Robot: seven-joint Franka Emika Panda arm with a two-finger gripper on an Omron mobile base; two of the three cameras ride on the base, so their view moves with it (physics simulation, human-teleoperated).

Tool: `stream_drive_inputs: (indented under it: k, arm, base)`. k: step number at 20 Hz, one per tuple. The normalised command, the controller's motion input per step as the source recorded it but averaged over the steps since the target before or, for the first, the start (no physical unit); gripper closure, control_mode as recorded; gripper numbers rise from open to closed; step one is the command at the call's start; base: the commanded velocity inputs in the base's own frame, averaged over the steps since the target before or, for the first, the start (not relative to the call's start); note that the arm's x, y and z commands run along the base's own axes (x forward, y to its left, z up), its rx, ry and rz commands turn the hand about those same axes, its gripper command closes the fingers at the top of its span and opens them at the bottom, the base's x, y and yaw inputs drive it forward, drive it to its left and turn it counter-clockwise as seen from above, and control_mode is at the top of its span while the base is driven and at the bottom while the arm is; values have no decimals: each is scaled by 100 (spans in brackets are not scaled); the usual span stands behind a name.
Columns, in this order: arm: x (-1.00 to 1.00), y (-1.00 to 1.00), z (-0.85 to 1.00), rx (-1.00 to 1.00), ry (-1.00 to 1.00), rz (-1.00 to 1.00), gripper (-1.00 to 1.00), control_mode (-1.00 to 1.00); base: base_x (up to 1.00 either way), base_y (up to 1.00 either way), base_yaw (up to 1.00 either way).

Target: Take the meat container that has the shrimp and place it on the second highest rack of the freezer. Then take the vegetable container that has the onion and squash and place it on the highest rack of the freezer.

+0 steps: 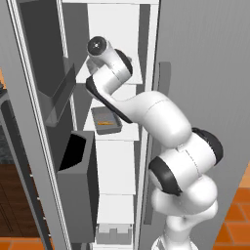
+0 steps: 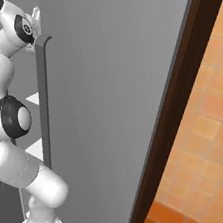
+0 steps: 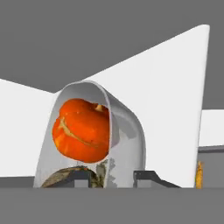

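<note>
In the hand view my gripper (image 3: 113,175) stands open. Its fingertips (image 3: 83,177) sit either side of the rim of the vegetable container (image 3: 127,131), a pale rounded bowl, without pinching it. The bowl holds an orange squash (image 3: 83,131) and a brownish onion (image 3: 65,177) and rests on a white rack (image 3: 175,87) inside the freezer (image 1: 146,29). One rack lower stands the grey meat container (image 1: 105,120) with the orange shrimp (image 1: 103,123) in it. The shrimp (image 3: 200,175) also peeks in at the right of the hand view. In the left base view my arm hides the bowl and the hand.
The open freezer door (image 1: 44,97) with its dark bins (image 1: 78,151) stands close on the left of the arm. Lower white racks (image 1: 116,171) and a drawer (image 1: 114,233) lie below. A tall grey panel with a long handle (image 2: 42,113) rises on the right, beside orange tiles (image 2: 208,123).
</note>
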Motion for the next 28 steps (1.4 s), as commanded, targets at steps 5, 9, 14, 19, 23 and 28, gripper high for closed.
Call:
stream_drive_inputs:
  k: [5,9,14,19,23,28]
  arm:
    - [-11,-3,-2,0,-5,0,-100,-100]
    - [-93,0,40,0,-26,0,-100,-100]
    - [-100,0,38,1,-24,0,-100,-100]
    - [-100,-6,9,10,-8,0,-100,-100]
    - [-100,-3,0,11,0,0,-100,-100]
    - [-100,-1,-1,14,0,0,-100,-100]
  base:
    - [0,0,0]
    - [0,0,0]
    - [0,0,0]
    - [0,0,0]
    - [0,0,0]
    - [0,0,0]
